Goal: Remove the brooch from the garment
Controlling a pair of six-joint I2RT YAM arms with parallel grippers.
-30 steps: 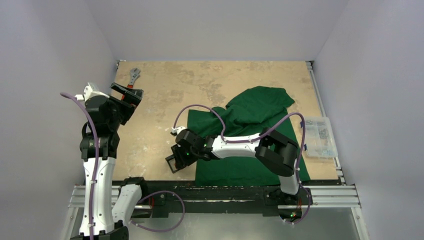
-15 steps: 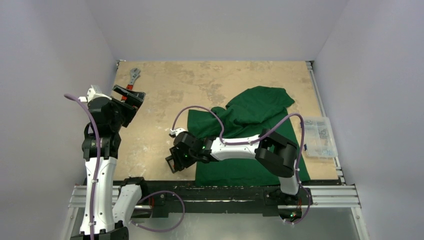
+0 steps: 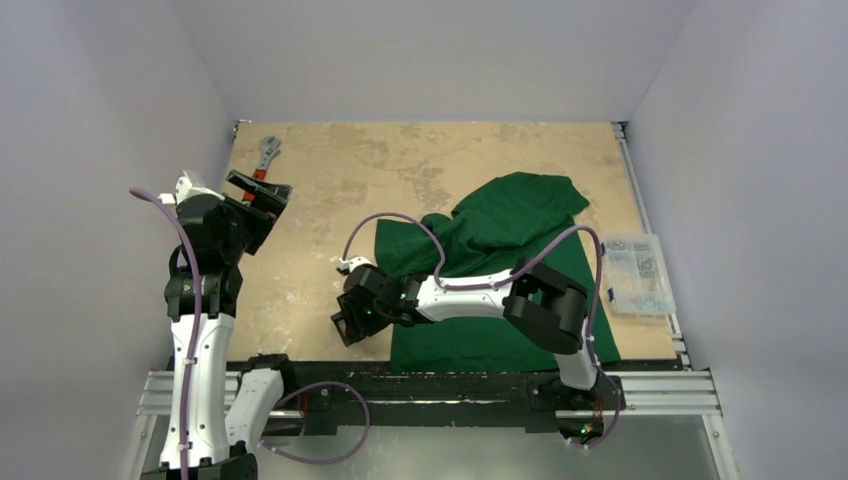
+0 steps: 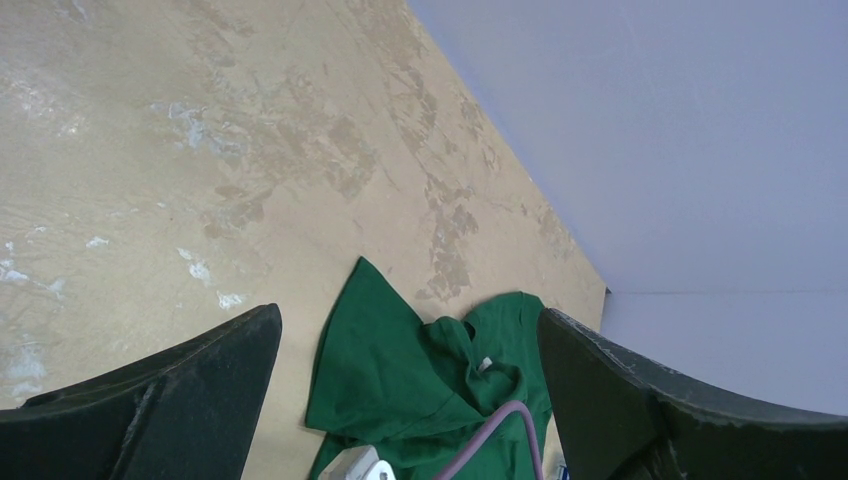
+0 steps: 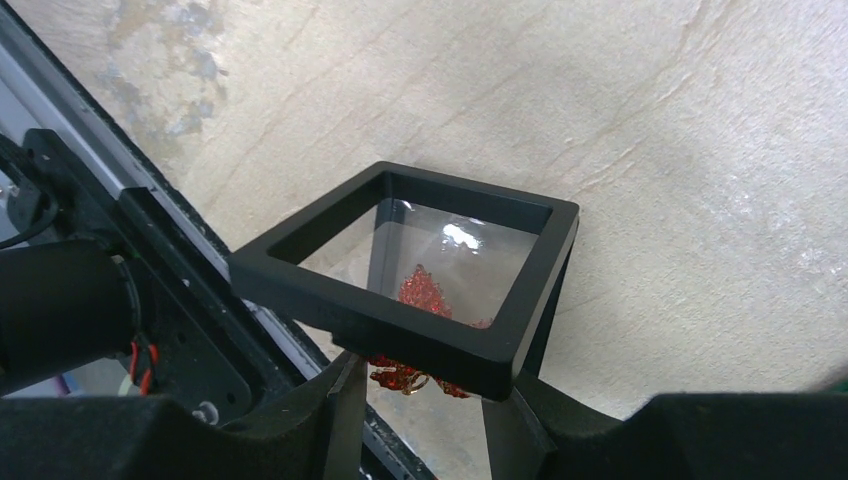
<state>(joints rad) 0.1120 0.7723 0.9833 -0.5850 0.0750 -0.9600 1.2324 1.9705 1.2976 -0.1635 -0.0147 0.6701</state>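
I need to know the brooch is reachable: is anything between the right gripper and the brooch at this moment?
Yes. The right gripper holds a black square frame with a clear pane; the brooch shows through that pane and below the frame's near bar, so the frame lies between them.

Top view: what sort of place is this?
Probably a robot test cell: left arm and right arm bolted to a rail at a scuffed table, blank walls closing it in, shirt and wrench as props.
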